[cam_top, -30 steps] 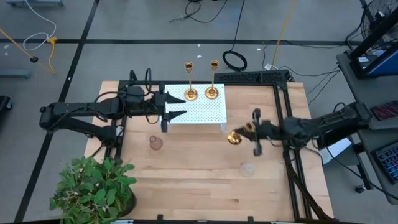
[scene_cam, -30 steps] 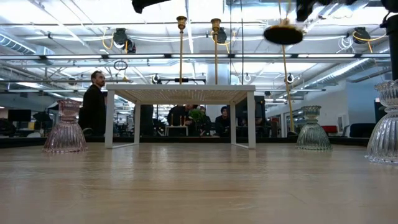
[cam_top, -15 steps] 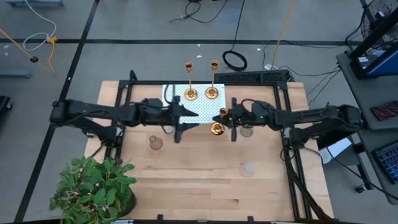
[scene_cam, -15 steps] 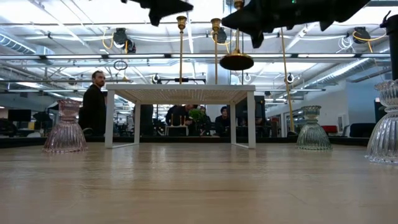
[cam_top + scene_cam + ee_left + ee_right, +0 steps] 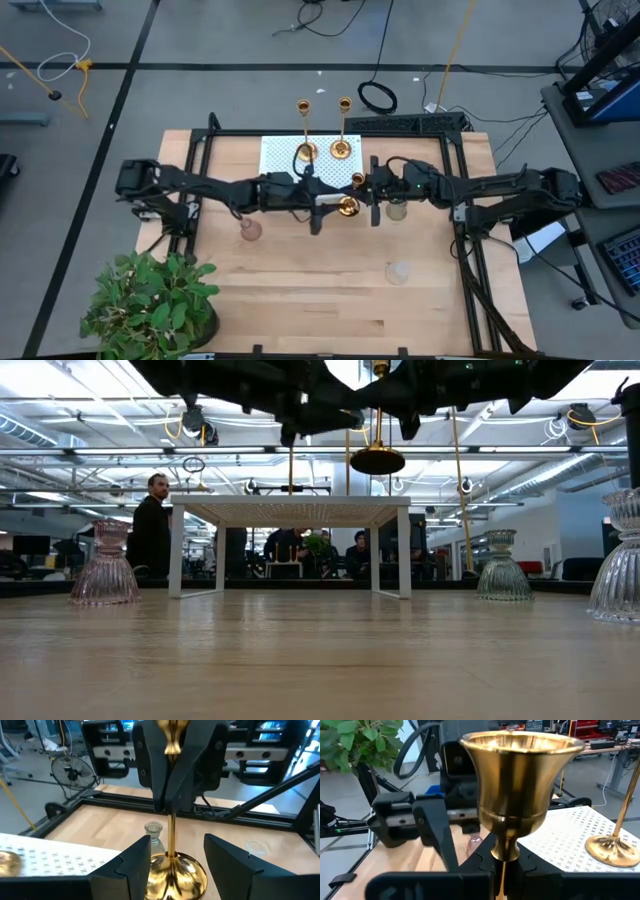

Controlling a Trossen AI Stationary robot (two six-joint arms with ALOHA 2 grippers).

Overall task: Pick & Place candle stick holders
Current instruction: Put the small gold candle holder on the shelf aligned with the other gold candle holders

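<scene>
My right gripper point(image 5: 372, 192) is shut on a gold candle stick holder point(image 5: 350, 200), upright in the air just in front of the white platform's near edge, by its right corner. My left gripper point(image 5: 175, 870) is open, its fingers above that holder's round base point(image 5: 172, 872), one on each side of the line of the stem. Two more gold holders point(image 5: 307, 150) point(image 5: 341, 148) stand on their bases on the platform. The pink glass holder point(image 5: 250, 230), the greenish one point(image 5: 397, 210) and the clear one point(image 5: 398, 272) stand on the wooden table. My right gripper pinches the holder's thin stem point(image 5: 173, 817) between its two fingers, in the upper part below the cup point(image 5: 522, 775). The fingers come level from the table's right side, across the stem. The holder hangs upright, its base point(image 5: 378, 460) clear of the table. My left gripper: I cannot tell whether its fingers point(image 5: 132, 867) touch the stem.
A potted plant point(image 5: 150, 300) stands at the near left corner. A black frame point(image 5: 455, 180) runs along the table's sides. Bare wood lies in the near half of the table point(image 5: 320, 300). People stand in the room beyond the table point(image 5: 150, 520).
My right gripper has carried the gold holder toward the table's left, to the platform's near edge by its right corner, and lower, then stayed there. My left gripper has gone toward the table's right, to the holder, and now has its fingers at the stem, above the base.
</scene>
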